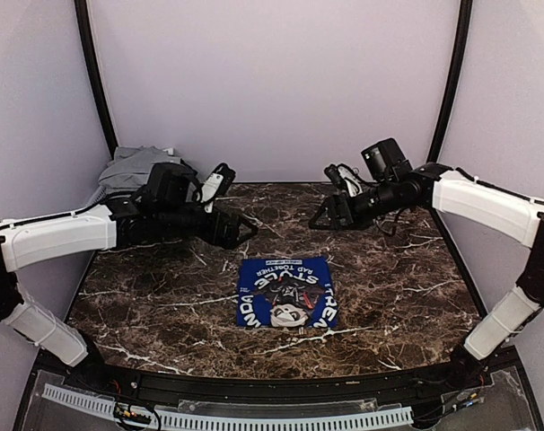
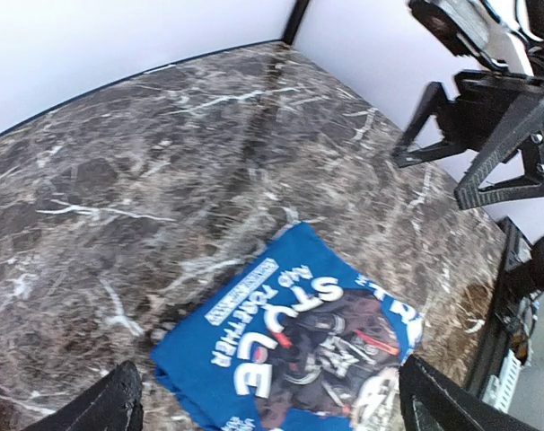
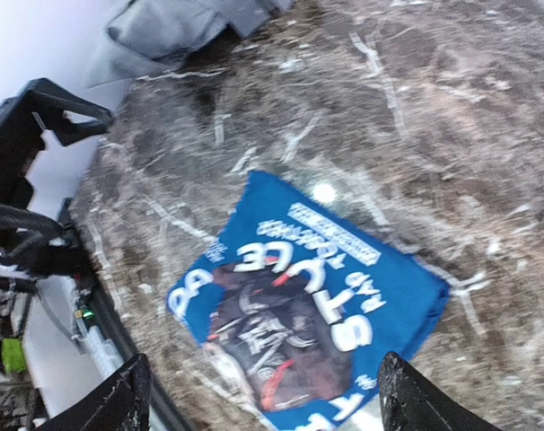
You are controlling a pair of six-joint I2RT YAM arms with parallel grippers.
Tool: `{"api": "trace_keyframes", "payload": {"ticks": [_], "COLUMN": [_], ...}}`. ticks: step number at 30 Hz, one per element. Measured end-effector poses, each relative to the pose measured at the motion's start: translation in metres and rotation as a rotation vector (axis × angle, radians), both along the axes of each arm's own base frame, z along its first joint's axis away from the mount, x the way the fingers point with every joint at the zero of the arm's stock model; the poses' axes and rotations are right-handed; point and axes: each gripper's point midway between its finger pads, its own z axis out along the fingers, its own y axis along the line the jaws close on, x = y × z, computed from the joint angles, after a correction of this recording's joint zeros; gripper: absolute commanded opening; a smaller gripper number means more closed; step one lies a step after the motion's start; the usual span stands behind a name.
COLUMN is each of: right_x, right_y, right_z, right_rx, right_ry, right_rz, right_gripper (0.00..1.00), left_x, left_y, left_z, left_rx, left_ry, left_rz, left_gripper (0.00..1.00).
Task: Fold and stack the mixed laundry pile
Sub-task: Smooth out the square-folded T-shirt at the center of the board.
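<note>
A royal-blue T-shirt [image 1: 286, 292] with white print lies folded flat in the middle of the dark marble table [image 1: 407, 278]. It also shows in the left wrist view [image 2: 281, 332] and the right wrist view [image 3: 317, 287]. My left gripper [image 1: 233, 205] hovers above and behind the T-shirt's left side, open and empty [image 2: 276, 400]. Behind the T-shirt's right side my right gripper [image 1: 329, 197] also hangs open and empty [image 3: 267, 395]. A light-grey garment [image 1: 137, 166] of the laundry pile is bunched at the back left corner [image 3: 164, 27].
White walls with black corner posts [image 1: 92, 81] close in the table on three sides. The right gripper [image 2: 429, 180] shows in the left wrist view, and the left gripper [image 3: 39, 117] in the right wrist view. A cable rail [image 1: 227, 417] runs along the near edge.
</note>
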Motion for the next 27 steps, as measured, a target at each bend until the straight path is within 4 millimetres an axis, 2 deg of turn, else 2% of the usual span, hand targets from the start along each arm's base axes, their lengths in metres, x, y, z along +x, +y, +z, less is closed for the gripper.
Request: {"api": "trace_keyframes", "payload": {"ticks": [1, 3, 7, 10, 14, 19, 21, 23, 27], "right_x": [-0.016, -0.046, -0.103, -0.126, -0.133, -0.126, -0.126, -0.126, -0.124], "right_y": [0.006, 0.018, 0.037, 0.041, 0.045, 0.058, 0.064, 0.07, 0.074], "right_z": [0.006, 0.004, -0.029, -0.052, -0.06, -0.048, -0.048, -0.055, -0.094], "right_rx": [0.048, 0.118, 0.198, 0.237, 0.296, 0.392, 0.419, 0.433, 0.415], "right_ry": [0.016, 0.073, 0.278, 0.404, 0.49, 0.525, 0.54, 0.563, 0.646], "right_rz": [0.028, 0.085, 0.163, 0.158, 0.117, 0.083, 0.075, 0.068, 0.006], "right_gripper": [0.88, 0.93, 0.99, 0.99, 0.99, 0.99, 0.99, 0.99, 0.99], "left_x": [-0.016, -0.045, -0.092, -0.113, -0.13, -0.141, -0.141, -0.14, -0.133], "left_y": [-0.01, -0.028, -0.045, -0.051, -0.074, -0.092, -0.095, -0.098, -0.103], "left_z": [0.005, 0.004, -0.023, -0.043, -0.052, -0.075, -0.079, -0.079, -0.087], "left_rx": [-0.01, -0.039, -0.122, -0.159, -0.248, -0.301, -0.316, -0.335, -0.357], "left_ry": [0.007, 0.056, 0.257, 0.389, 0.509, 0.651, 0.682, 0.697, 0.713], "left_rz": [-0.032, -0.093, -0.18, -0.198, -0.235, -0.228, -0.216, -0.205, -0.166], "left_gripper": [0.99, 0.99, 0.99, 0.99, 0.99, 0.99, 0.99, 0.99, 0.99]}}
